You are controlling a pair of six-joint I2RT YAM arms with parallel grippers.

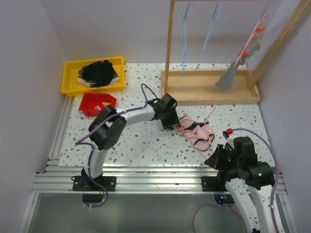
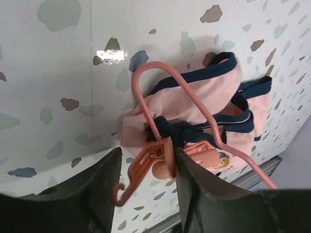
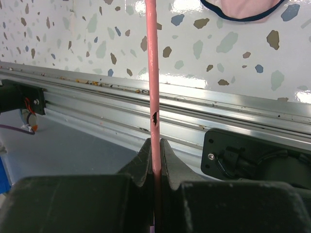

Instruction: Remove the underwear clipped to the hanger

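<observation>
The pale pink underwear with dark trim [image 1: 198, 132] lies bunched on the speckled table, clipped to a pink hanger [image 2: 146, 104]. In the left wrist view the underwear [image 2: 214, 92] lies just beyond a pink clip [image 2: 163, 155]. My left gripper [image 2: 147, 153] is open, its jaws either side of that clip, and the right finger [image 2: 189, 179] touches it. My right gripper [image 3: 154, 143] is shut on the hanger's pink rod [image 3: 153, 73] near the table's front edge. The grey underwear [image 1: 228, 76] hangs from a red hanger [image 1: 252, 41] on the rack at the back right.
A yellow bin [image 1: 70, 82] holds a black clothing heap [image 1: 99, 72] at the back left, with a red bin [image 1: 97, 103] in front of it. The wooden rack's tray [image 1: 194, 90] and post [image 1: 169, 39] stand behind, with two blue hangers [image 1: 184, 39]. An aluminium rail [image 3: 194, 111] runs along the front edge.
</observation>
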